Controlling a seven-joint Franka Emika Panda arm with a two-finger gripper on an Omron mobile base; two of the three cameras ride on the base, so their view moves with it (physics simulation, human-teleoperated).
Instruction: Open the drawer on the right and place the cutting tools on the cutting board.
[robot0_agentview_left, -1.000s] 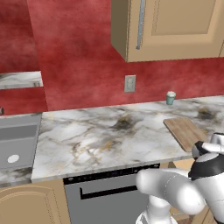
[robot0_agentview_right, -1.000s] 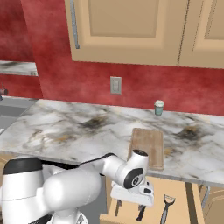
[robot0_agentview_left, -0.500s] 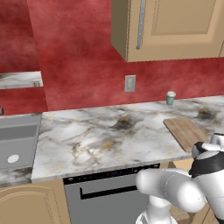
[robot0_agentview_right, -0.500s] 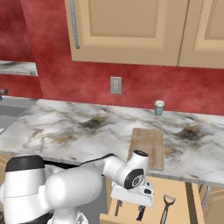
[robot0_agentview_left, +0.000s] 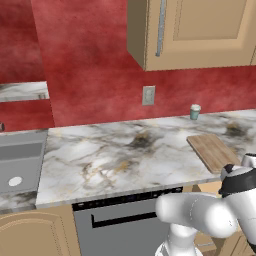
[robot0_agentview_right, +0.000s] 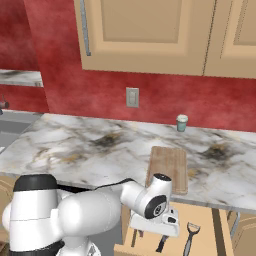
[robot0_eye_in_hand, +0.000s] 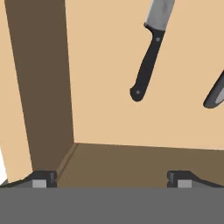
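While the drawer (robot0_agentview_right: 200, 230) stands pulled out below the marble bench (robot0_agentview_right: 75, 145), the gripper (robot0_eye_in_hand: 111, 177) hangs over its inside with the jaws spread wide and nothing between them. Seen from the hand, the two dark fingertips (robot0_eye_in_hand: 41, 179) rise at the bottom, one near the drawer's shaded side wall and the other well over toward the open tan floor. A black-handled knife (robot0_eye_in_hand: 148, 57) lies on that floor ahead of the jaws, its silver blade running off the top edge and its handle butt pointing back toward the gripper, clear of both fingertips. Another dark-handled tool (robot0_eye_in_hand: 215, 94) shows at the right edge, near the knife but apart from it.

From the right base camera the white hand sits low over the drawer's left part, and a dark-handled tool with a rounded metal head (robot0_agentview_right: 190, 235) lies in the drawer just to its right. A wooden cutting board (robot0_agentview_right: 167, 167) rests flat on the bench directly above the drawer, bare on top. Farther back on the bench, near the red wall, stands a small teal cup (robot0_agentview_right: 182, 122).
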